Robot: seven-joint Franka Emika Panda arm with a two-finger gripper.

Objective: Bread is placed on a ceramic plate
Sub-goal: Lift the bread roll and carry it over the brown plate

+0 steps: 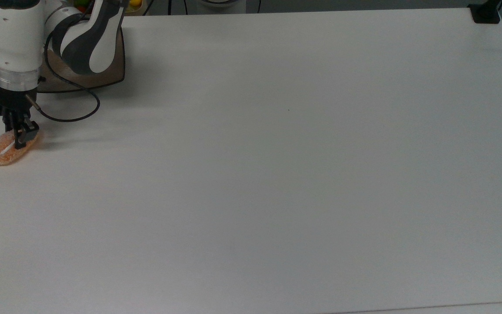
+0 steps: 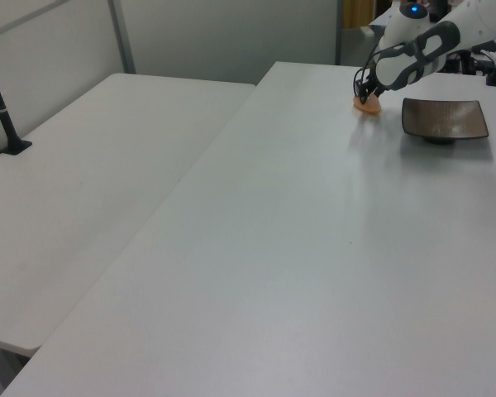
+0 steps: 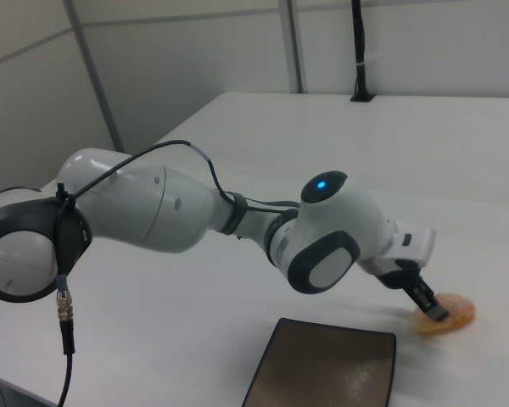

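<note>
At the top view's left edge, the fingers (image 1: 18, 136) are pinched narrow onto the bread (image 1: 9, 150), gripping its upper end across the white stripe, likely so the short width fits between them. The bun lies on the counter (image 1: 277, 174), not yet lifted. The ceramic plate (image 2: 445, 118) waits just beside it, partly under the arm (image 3: 237, 229).
</note>
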